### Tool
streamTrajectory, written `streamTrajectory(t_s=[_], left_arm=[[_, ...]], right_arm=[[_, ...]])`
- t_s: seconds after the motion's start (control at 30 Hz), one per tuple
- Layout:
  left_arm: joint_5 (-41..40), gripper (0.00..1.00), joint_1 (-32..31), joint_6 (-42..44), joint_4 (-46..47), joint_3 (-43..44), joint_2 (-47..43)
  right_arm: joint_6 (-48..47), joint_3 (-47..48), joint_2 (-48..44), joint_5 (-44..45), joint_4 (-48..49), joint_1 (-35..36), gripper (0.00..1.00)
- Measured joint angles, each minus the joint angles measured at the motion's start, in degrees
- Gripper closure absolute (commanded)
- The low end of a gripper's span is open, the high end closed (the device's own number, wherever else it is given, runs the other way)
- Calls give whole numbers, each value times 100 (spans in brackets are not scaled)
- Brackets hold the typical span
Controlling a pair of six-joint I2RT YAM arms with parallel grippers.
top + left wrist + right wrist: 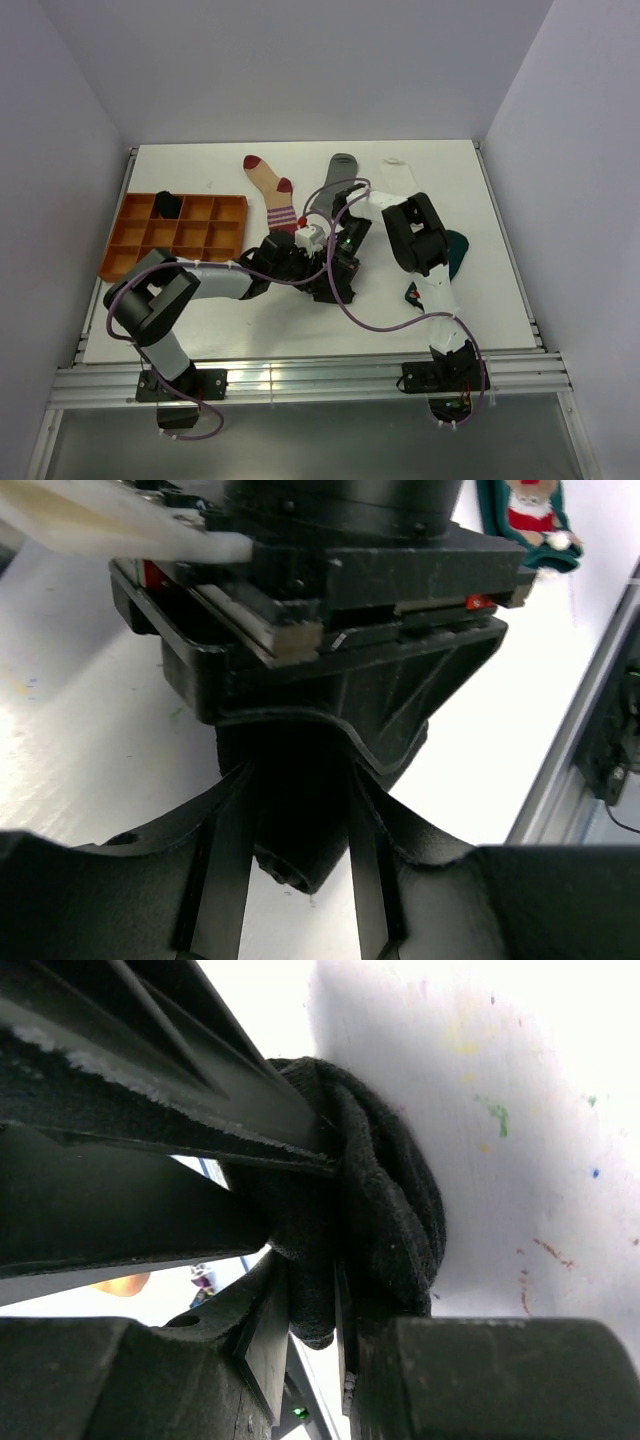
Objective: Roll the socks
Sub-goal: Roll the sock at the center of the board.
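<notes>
Black knit sock [390,1200] lump between fingers [265,1335]

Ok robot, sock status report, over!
On black sock: left gripper still closing, right gripper clamped. Sock bunched between them. Close behind: striped sock.

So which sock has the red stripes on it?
The beige fabric sock with the red toe and heel, lying flat between the orange plastic tray and the plain grey sock. The others show no stripes.
</notes>
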Motion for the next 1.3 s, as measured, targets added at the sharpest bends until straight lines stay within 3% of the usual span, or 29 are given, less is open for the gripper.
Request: streamTrajectory(t_s=[0.47,0.57,0.6,0.7,0.97,1.3], left_arm=[[595,63,4,-400,374,-214,79],[640,72,9,-487,385,-214,111],[640,83,11,-551,385,-214,131],[625,100,15,-782,348,-181,188],[452,100,22,-1709,-280,216,428],[219,100,31,-2428,-1502,933,638]], right_arm=[[686,-155,0,173,42,-76,77],[841,-173,-4,221,68,-76,76],[909,-195,-17,238,92,-76,74],[1110,-341,-162,315,264,-76,65],[1427,-800,-824,686,1036,-76,54],[1639,-1198,-1521,861,2065,-457,50]])
